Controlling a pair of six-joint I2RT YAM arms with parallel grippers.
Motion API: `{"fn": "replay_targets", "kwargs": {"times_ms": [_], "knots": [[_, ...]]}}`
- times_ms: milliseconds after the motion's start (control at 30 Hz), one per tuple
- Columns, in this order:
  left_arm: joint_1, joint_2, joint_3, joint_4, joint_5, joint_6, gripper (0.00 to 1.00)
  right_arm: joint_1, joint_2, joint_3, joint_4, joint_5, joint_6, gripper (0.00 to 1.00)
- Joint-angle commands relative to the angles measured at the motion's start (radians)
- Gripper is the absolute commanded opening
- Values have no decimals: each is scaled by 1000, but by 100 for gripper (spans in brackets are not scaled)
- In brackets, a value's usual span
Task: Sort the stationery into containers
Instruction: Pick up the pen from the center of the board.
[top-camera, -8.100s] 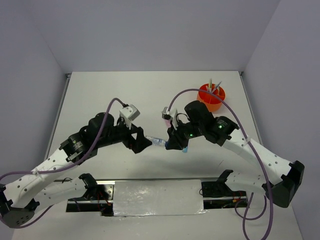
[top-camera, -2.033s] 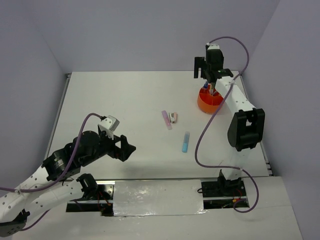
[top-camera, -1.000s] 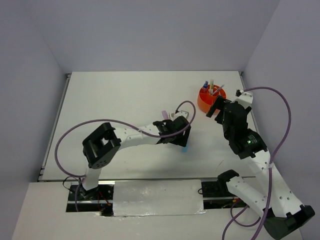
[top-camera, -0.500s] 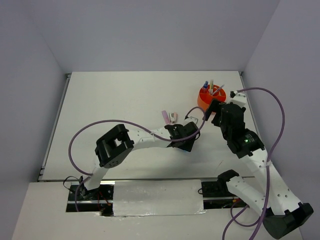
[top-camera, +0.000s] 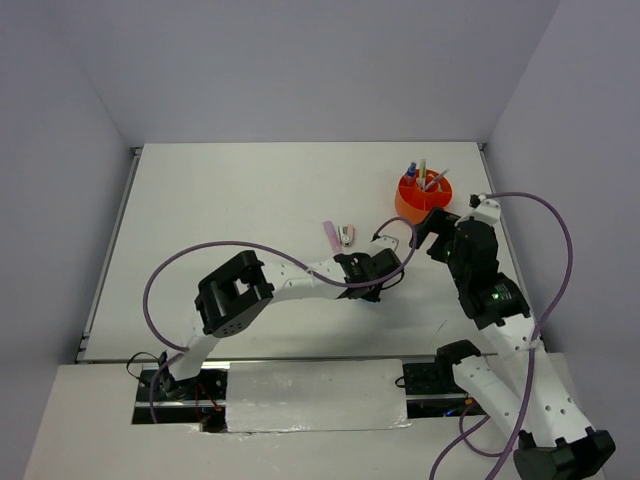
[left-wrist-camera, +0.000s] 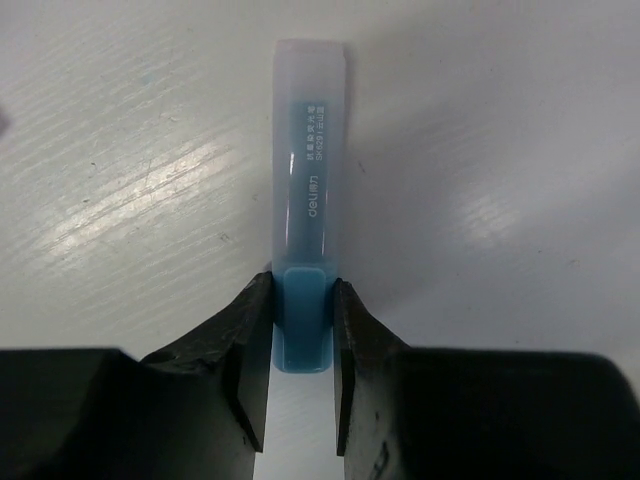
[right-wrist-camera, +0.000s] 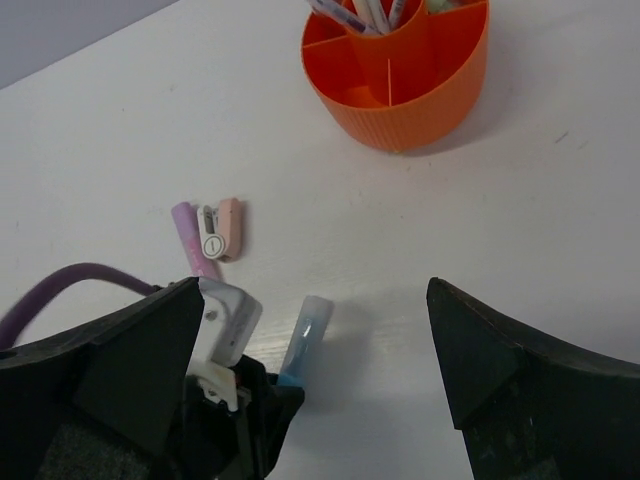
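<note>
A pale blue marker lies on the white table, and my left gripper is shut on its darker blue end. The right wrist view shows the same marker sticking out of the left gripper. From above, the left gripper covers the marker. My right gripper hangs open and empty over it, and sits just in front of the orange pot. The pot has inner dividers and holds several pens.
A purple pen and a small pink-and-white item lie side by side left of the pot; the right wrist view shows the same purple pen and pink-and-white item. The left arm's purple cable arcs over the table.
My left gripper's jaws have closed onto the blue marker's end. The left arm edged slightly right. The right gripper opened and shifted a little toward the pot.
</note>
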Motion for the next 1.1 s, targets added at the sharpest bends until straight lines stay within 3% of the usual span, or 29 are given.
{"fn": "replay_targets", "kwargs": {"times_ms": [0,167,433,633,833,867,1000,1067], "knots": [[-16,15,-161,14,58,18,2,-74,-23,-76,108,-187,35,100],[-15,-180,-348,152,12,21,1,-183,-12,-219,232,-427,86,100],[-18,-438,-643,536,38,61,0,-169,25,-422,472,-598,223,100],[-27,-577,-789,756,64,106,0,-41,89,-465,570,-614,296,99],[-44,-631,-810,810,78,146,0,133,185,-460,631,-506,347,95],[-44,-637,-815,821,81,150,0,145,199,-462,660,-505,359,94],[-50,-668,-833,841,86,159,0,170,255,-465,715,-512,382,70],[-51,-673,-836,835,83,164,0,185,258,-462,729,-517,387,50]]}}
